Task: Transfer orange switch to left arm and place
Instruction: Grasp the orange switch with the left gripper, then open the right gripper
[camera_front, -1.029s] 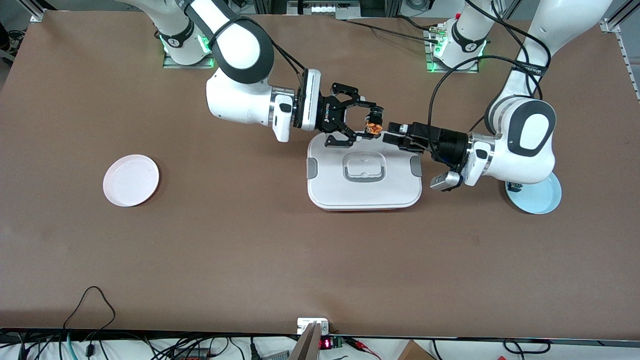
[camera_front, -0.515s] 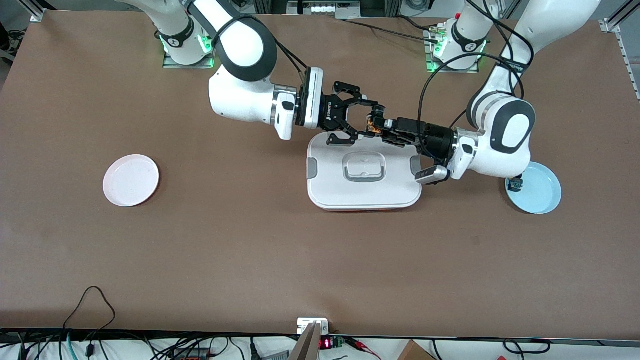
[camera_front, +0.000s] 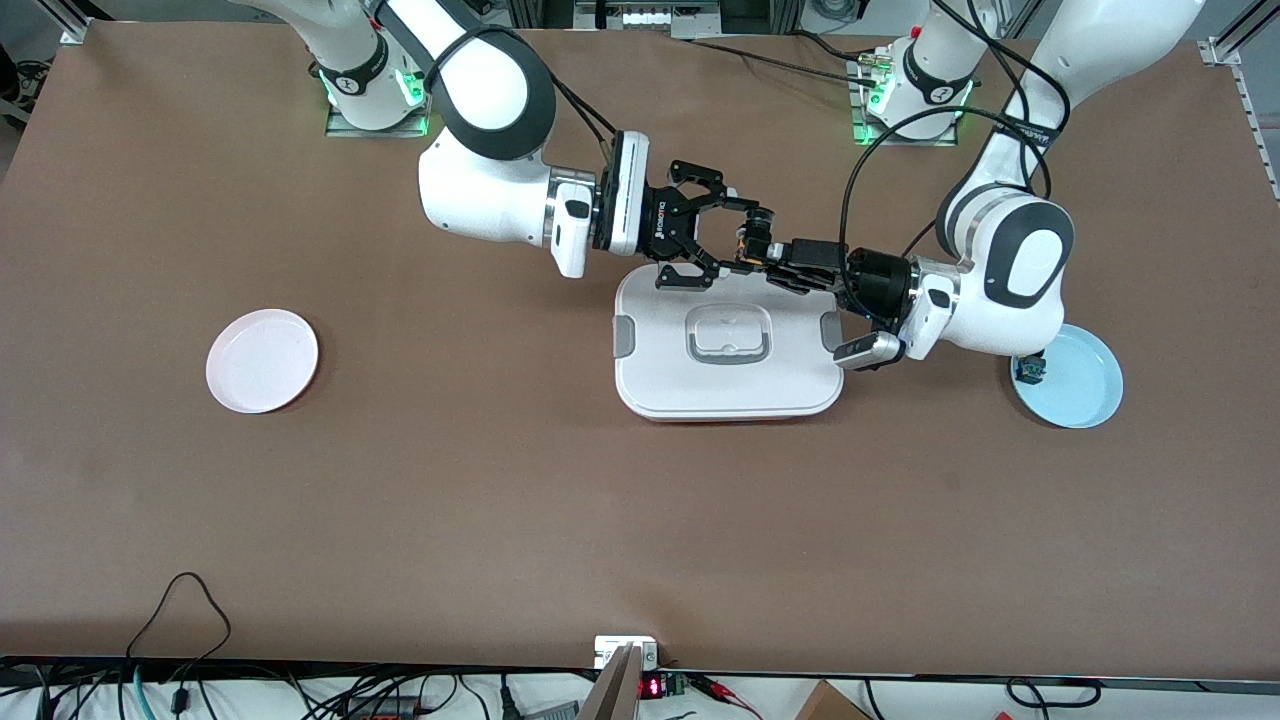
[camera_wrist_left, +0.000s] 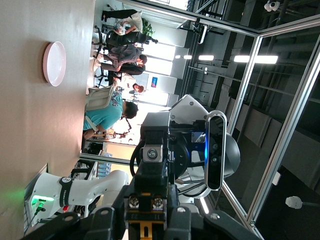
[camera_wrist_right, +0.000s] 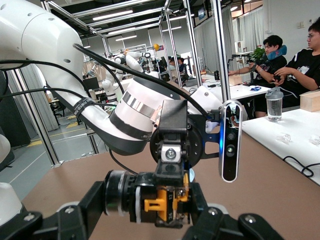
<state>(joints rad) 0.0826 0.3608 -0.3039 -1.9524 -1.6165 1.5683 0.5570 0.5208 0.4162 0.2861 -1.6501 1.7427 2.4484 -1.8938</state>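
Note:
The orange switch (camera_front: 749, 246), a tiny black block with an orange middle, hangs in the air over the edge of the white box (camera_front: 730, 385) that lies toward the robots' bases. My right gripper (camera_front: 741, 243) is shut on it from the right arm's end. My left gripper (camera_front: 771, 256) meets it from the left arm's end and is shut on it too. In the right wrist view the switch (camera_wrist_right: 170, 202) sits between my right gripper's (camera_wrist_right: 167, 216) fingers. The left wrist view shows the switch (camera_wrist_left: 145, 207) clamped in my left gripper (camera_wrist_left: 146, 220).
A pink plate (camera_front: 262, 360) lies toward the right arm's end of the table. A pale blue plate (camera_front: 1080, 390) lies toward the left arm's end, with a small dark teal switch (camera_front: 1030, 372) on it, partly under the left arm.
My left gripper has moved in over the box toward the right gripper and closed on the orange switch. The right gripper has kept its hold and barely moved.

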